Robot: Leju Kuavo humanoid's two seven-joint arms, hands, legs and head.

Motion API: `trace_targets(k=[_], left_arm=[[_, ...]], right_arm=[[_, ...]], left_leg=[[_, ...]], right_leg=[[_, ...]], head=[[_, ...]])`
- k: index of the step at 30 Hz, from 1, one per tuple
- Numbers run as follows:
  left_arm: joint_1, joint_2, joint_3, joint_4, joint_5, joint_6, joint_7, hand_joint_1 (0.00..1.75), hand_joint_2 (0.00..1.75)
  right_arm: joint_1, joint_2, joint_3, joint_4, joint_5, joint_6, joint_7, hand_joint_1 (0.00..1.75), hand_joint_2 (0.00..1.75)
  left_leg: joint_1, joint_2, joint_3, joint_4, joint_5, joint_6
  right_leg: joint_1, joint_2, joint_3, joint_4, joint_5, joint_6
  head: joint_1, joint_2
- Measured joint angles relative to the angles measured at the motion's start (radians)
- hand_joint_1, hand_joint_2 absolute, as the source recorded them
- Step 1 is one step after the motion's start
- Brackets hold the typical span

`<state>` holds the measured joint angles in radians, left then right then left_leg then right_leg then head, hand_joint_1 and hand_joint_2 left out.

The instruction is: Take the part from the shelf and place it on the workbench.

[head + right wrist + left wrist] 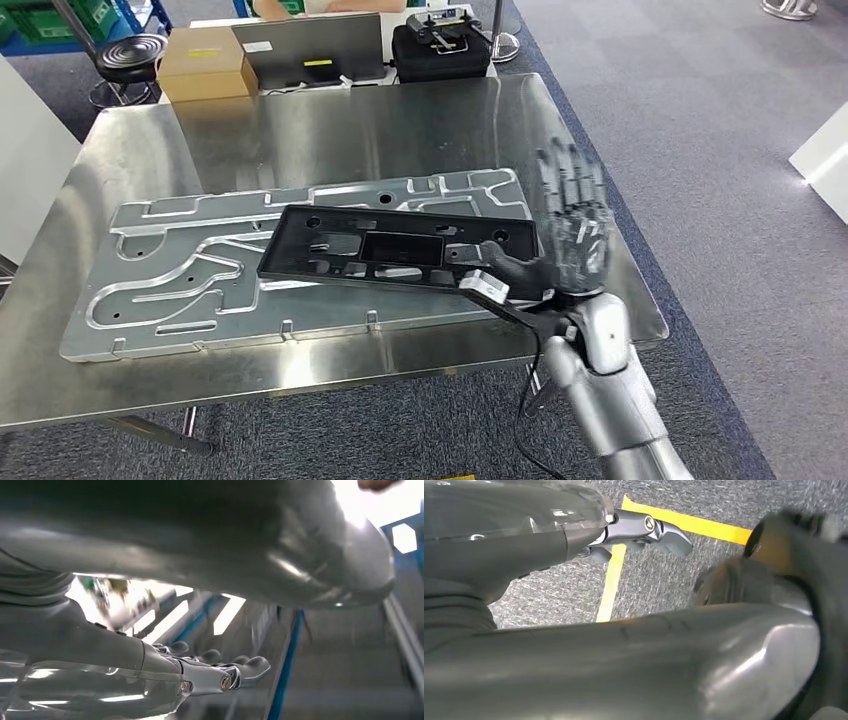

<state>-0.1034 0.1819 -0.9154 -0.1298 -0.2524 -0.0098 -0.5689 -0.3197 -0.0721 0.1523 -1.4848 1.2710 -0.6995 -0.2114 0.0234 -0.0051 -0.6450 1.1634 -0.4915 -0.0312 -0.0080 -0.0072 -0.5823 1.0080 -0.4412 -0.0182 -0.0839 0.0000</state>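
Note:
The part, a long black frame with cut-outs, lies aslant on a machined aluminium plate on the steel workbench. A thin arm with a white tag sticks out from my right wrist. My right hand is raised just right of the frame's right end, fingers spread upward and blurred. The thumb reaches toward the frame's corner; I cannot tell whether it touches. In the right wrist view my right hand is stretched out with nothing in it. My left hand hangs over grey carpet, holding nothing.
Behind the bench stand a cardboard box, a grey case, a black case and a round stool. The bench's right edge runs close behind my right hand. Yellow tape marks the floor.

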Motion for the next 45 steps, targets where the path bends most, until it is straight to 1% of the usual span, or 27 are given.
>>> trace_targets(k=[2, 3, 6, 7, 9, 11, 12, 13, 14, 16, 18, 20, 22, 24, 26, 28, 29, 32, 33, 34, 37, 38, 39, 42, 43, 44, 45], left_arm=[[0.002, 0.001, 0.014, 0.0, 0.0, 0.001, -0.003, 0.0, 0.0], [0.003, 0.001, 0.02, 0.0, 0.0, 0.002, -0.004, 0.0, 0.0], [0.009, 0.0, 0.032, 0.0, 0.0, 0.002, -0.004, 0.0, 0.0], [0.01, -0.001, 0.035, 0.0, -0.001, 0.003, -0.004, 0.0, 0.0], [0.01, -0.002, 0.043, 0.0, -0.002, 0.006, -0.003, 0.0, 0.0], [0.011, -0.002, 0.048, 0.0, -0.002, 0.01, -0.002, 0.0, 0.0], [0.011, -0.003, 0.049, 0.0, -0.002, 0.01, -0.002, 0.0, 0.0], [0.012, -0.003, 0.051, 0.0, -0.002, 0.01, -0.001, 0.0, 0.0], [0.012, -0.003, 0.052, 0.0, -0.002, 0.01, -0.001, 0.0, 0.0], [0.012, -0.004, 0.054, 0.0, -0.002, 0.01, -0.001, 0.0, 0.0], [0.012, -0.004, 0.054, 0.0, -0.004, 0.01, -0.001, 0.0, 0.0], [0.012, -0.004, 0.054, 0.0, -0.006, 0.008, -0.003, 0.0, 0.0], [0.013, -0.002, 0.055, 0.001, -0.007, 0.007, -0.006, 0.0, 0.0], [0.013, 0.001, 0.055, 0.002, -0.008, 0.006, -0.009, 0.0, 0.0], [0.013, 0.001, 0.056, 0.002, -0.008, 0.006, -0.009, 0.0, 0.0], [0.013, 0.001, 0.058, 0.002, -0.008, 0.006, -0.009, 0.0, 0.0], [0.013, 0.001, 0.059, 0.002, -0.008, 0.005, -0.008, 0.0, 0.0], [0.01, 0.001, 0.062, 0.002, -0.009, 0.001, 0.0, 0.0, 0.0], [0.009, 0.001, 0.063, 0.002, -0.008, -0.001, 0.004, 0.0, 0.0], [0.008, 0.001, 0.066, 0.002, -0.008, -0.002, 0.008, 0.0, 0.0], [0.014, 0.0, 0.072, 0.002, -0.007, -0.006, 0.019, 0.0, 0.0], [0.015, -0.001, 0.073, 0.002, -0.007, -0.009, 0.021, 0.0, 0.0], [0.015, -0.002, 0.073, 0.002, -0.007, -0.015, 0.024, 0.0, 0.0], [0.015, -0.006, 0.073, 0.002, -0.007, -0.042, 0.036, 0.0, 0.0], [0.015, -0.007, 0.073, 0.002, -0.007, -0.051, 0.041, 0.0, 0.0], [0.015, -0.009, 0.072, 0.002, -0.007, -0.059, 0.046, 0.0, 0.0], [0.016, -0.012, 0.071, 0.002, -0.008, -0.064, 0.05, 0.0, 0.0]], right_arm=[[0.069, 0.007, -0.099, -0.158, -0.094, -0.002, -0.119, 0.0, 0.0], [0.103, 0.012, -0.148, -0.224, -0.151, -0.002, -0.177, 0.0, 0.0], [0.206, 0.026, -0.275, -0.37, -0.285, -0.002, -0.288, 0.0, 0.0], [0.24, 0.028, -0.313, -0.406, -0.312, -0.001, -0.303, 0.0, 0.0], [0.303, 0.03, -0.385, -0.463, -0.355, -0.001, -0.318, 0.0, 0.0], [0.362, 0.033, -0.437, -0.494, -0.377, -0.001, -0.313, 0.0, 0.0], [0.391, 0.034, -0.455, -0.501, -0.381, 0.0, -0.302, 0.0, 0.0], [0.419, 0.036, -0.473, -0.504, -0.381, 0.0, -0.286, 0.0, 0.0], [0.446, 0.038, -0.491, -0.504, -0.382, 0.001, -0.267, 0.0, 0.0], [0.485, 0.045, -0.531, -0.493, -0.388, 0.003, -0.239, 0.0, 0.0], [0.507, 0.055, -0.578, -0.47, -0.386, 0.015, -0.222, 0.0, 0.0], [0.521, 0.072, -0.64, -0.438, -0.365, 0.047, -0.216, 0.0, 0.0], [0.526, 0.095, -0.709, -0.401, -0.332, 0.09, -0.219, 0.0, 0.0], [0.526, 0.115, -0.778, -0.362, -0.307, 0.122, -0.231, 0.0, 0.0], [0.525, 0.13, -0.831, -0.33, -0.295, 0.137, -0.246, 0.0, 0.0], [0.523, 0.143, -0.871, -0.306, -0.274, 0.157, -0.246, 0.0, 0.0], [0.518, 0.15, -0.894, -0.289, -0.252, 0.175, -0.24, 0.0, 0.0], [0.477, 0.165, -0.996, -0.181, -0.131, 0.237, -0.222, 0.0, 0.0], [0.459, 0.166, -1.046, -0.123, -0.073, 0.254, -0.208, 0.0, 0.0], [0.44, 0.164, -1.101, -0.052, -0.007, 0.264, -0.185, 0.0, 0.0], [0.394, 0.14, -1.243, 0.206, 0.154, 0.245, -0.085, 0.0, 0.0], [0.386, 0.129, -1.278, 0.296, 0.188, 0.234, -0.055, 0.0, 0.0], [0.381, 0.119, -1.305, 0.374, 0.215, 0.227, -0.023, 0.0, 0.0], [0.351, 0.096, -1.356, 0.588, 0.274, 0.23, 0.098, 0.0, 0.0], [0.342, 0.09, -1.366, 0.659, 0.284, 0.232, 0.134, 0.0, 0.0], [0.336, 0.086, -1.375, 0.728, 0.29, 0.234, 0.161, 0.0, 0.0], [0.333, 0.083, -1.381, 0.788, 0.293, 0.235, 0.179, 0.0, 0.0]], left_leg=[[-0.002, -0.001, 0.058, -0.111, 0.035, 0.007], [-0.003, -0.002, 0.07, -0.133, 0.037, 0.013], [-0.006, -0.003, 0.073, -0.138, 0.039, 0.033], [-0.006, -0.002, 0.073, -0.141, 0.042, 0.04], [-0.005, 0.0, 0.068, -0.145, 0.049, 0.051], [-0.008, 0.001, 0.059, -0.145, 0.054, 0.057], [-0.009, 0.001, 0.055, -0.145, 0.057, 0.059], [-0.011, 0.002, 0.051, -0.145, 0.06, 0.059], [-0.013, 0.002, 0.048, -0.145, 0.064, 0.059], [-0.016, 0.001, 0.043, -0.145, 0.071, 0.054], [-0.019, 0.002, 0.04, -0.145, 0.079, 0.046], [-0.02, 0.002, 0.04, -0.149, 0.089, 0.034], [-0.019, 0.002, 0.034, -0.142, 0.083, 0.023], [-0.018, 0.002, 0.007, -0.074, 0.017, 0.016], [-0.016, 0.002, -0.032, 0.058, -0.08, 0.009], [-0.015, 0.002, -0.033, 0.134, -0.123, 0.005], [-0.014, 0.002, -0.003, 0.11, -0.114, 0.005], [-0.015, 0.001, 0.148, -0.101, -0.055, 0.016], [-0.017, -0.001, 0.176, -0.148, -0.046, 0.022], [-0.02, -0.002, 0.186, -0.171, -0.042, 0.029], [-0.022, -0.002, 0.175, -0.175, -0.019, 0.05], [-0.021, 0.0, 0.168, -0.177, -0.009, 0.057], [-0.02, 0.002, 0.158, -0.179, 0.002, 0.063], [-0.022, 0.012, 0.121, -0.177, 0.03, 0.07], [-0.022, 0.014, 0.108, -0.176, 0.04, 0.07], [-0.022, 0.014, 0.095, -0.174, 0.049, 0.068], [-0.022, 0.014, 0.084, -0.172, 0.057, 0.066]], right_leg=[[0.001, 0.002, 0.002, 0.009, -0.009, 0.011], [0.003, 0.002, 0.002, 0.012, -0.012, 0.017], [0.001, 0.004, 0.005, 0.015, -0.014, 0.032], [-0.001, 0.005, 0.001, 0.028, -0.028, 0.037], [-0.004, 0.007, -0.03, 0.111, -0.092, 0.045], [-0.005, 0.007, -0.078, 0.236, -0.163, 0.05], [-0.005, 0.007, -0.09, 0.275, -0.177, 0.051], [-0.005, 0.007, -0.085, 0.28, -0.174, 0.05], [-0.005, 0.007, -0.058, 0.242, -0.154, 0.048], [-0.003, 0.007, 0.029, 0.1, -0.102, 0.038], [0.003, 0.007, 0.078, 0.005, -0.075, 0.03], [0.008, 0.007, 0.078, -0.009, -0.063, 0.023], [0.002, 0.005, 0.071, -0.014, -0.047, 0.012], [-0.004, 0.0, 0.056, -0.019, -0.029, 0.002], [-0.003, -0.002, 0.032, -0.016, -0.013, -0.002], [-0.003, -0.002, 0.006, -0.011, 0.003, -0.001], [-0.003, -0.001, -0.006, -0.008, 0.01, 0.001], [-0.002, 0.002, -0.031, 0.004, 0.029, 0.013], [0.0, 0.001, -0.035, 0.006, 0.034, 0.02], [0.001, -0.001, -0.037, 0.007, 0.04, 0.027], [-0.003, -0.001, -0.038, 0.0, 0.055, 0.046], [-0.005, 0.001, -0.044, 0.009, 0.041, 0.052], [-0.007, 0.002, -0.057, 0.037, 0.006, 0.057], [-0.01, 0.004, -0.113, 0.217, -0.138, 0.067], [-0.011, 0.004, -0.118, 0.267, -0.159, 0.068], [-0.011, 0.004, -0.108, 0.288, -0.157, 0.068], [-0.012, 0.004, -0.078, 0.27, -0.137, 0.066]], head=[[0.0, 0.0], [0.0, 0.0], [0.0, 0.0], [0.0, 0.0], [0.0, 0.0], [0.0, 0.0], [0.0, 0.0], [0.0, 0.0], [0.0, 0.0], [0.0, 0.0], [0.0, 0.0], [0.0, 0.0], [0.0, 0.0], [0.0, 0.0], [0.0, 0.0], [0.0, 0.0], [0.0, 0.0], [0.0, 0.0], [0.0, 0.0], [0.0, 0.0], [0.0, 0.0], [0.0, 0.0], [0.0, 0.0], [0.0, 0.0], [0.0, 0.0], [0.0, 0.0], [0.0, 0.0]])
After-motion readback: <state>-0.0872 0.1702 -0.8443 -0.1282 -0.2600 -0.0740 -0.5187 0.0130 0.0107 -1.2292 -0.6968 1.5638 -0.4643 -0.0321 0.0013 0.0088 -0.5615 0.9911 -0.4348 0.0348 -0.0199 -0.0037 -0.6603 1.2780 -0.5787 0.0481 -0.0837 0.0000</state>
